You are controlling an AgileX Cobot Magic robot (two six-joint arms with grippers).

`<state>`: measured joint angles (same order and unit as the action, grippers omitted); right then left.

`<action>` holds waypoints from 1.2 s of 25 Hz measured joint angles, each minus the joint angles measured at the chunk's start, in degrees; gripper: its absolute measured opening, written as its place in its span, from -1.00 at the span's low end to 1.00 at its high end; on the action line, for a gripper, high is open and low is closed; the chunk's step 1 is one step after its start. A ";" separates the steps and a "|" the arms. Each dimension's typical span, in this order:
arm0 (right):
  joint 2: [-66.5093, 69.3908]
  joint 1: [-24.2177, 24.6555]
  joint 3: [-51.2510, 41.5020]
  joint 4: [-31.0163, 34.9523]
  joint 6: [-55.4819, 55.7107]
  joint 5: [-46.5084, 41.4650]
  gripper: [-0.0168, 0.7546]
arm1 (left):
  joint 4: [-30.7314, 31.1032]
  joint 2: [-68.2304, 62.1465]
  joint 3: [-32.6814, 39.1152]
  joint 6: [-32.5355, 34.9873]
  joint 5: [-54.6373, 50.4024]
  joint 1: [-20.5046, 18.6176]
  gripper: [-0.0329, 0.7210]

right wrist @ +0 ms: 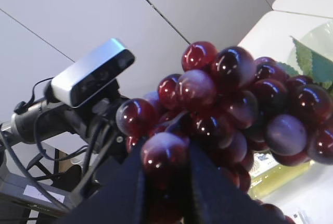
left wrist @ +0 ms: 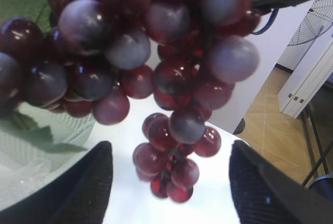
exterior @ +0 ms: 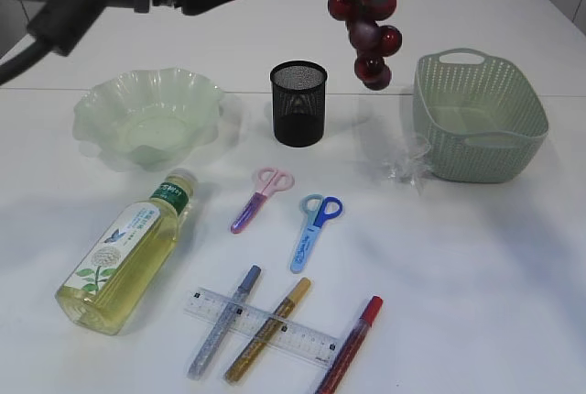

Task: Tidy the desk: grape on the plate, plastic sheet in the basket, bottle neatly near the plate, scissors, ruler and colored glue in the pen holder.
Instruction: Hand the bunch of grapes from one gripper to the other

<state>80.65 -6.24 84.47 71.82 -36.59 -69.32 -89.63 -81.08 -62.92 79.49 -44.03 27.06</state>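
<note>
White desk below: right pincer (right wrist: 165, 169) clamps the dark-red plastic grape bunch (exterior: 368, 23), hanging lengthwise between the open left pincer (left wrist: 169, 185) jaws, pale-green ruffled plate (exterior: 148, 117) far left

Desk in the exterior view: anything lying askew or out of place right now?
The clear plastic bottle of yellow-green liquid lies on its side at the front left. A crumpled clear plastic sheet sits outside the green basket, against its left wall.
</note>
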 joint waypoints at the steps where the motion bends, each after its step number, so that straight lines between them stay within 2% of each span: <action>1: 0.00 0.00 0.00 0.32 -0.68 0.09 -0.60 | -0.10 -0.88 -0.71 0.15 0.12 0.44 0.44; 9: 0.00 0.00 0.00 1.78 -1.86 1.14 -0.60 | -0.87 -2.64 -3.19 0.77 1.39 2.97 0.44; 30: 0.00 0.00 0.00 5.41 -4.40 1.63 -0.60 | -7.93 -5.67 -4.88 2.93 1.49 3.06 0.44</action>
<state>80.65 -6.24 84.47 77.23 -40.99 -67.69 -97.57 -86.76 -67.80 82.42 -42.54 30.12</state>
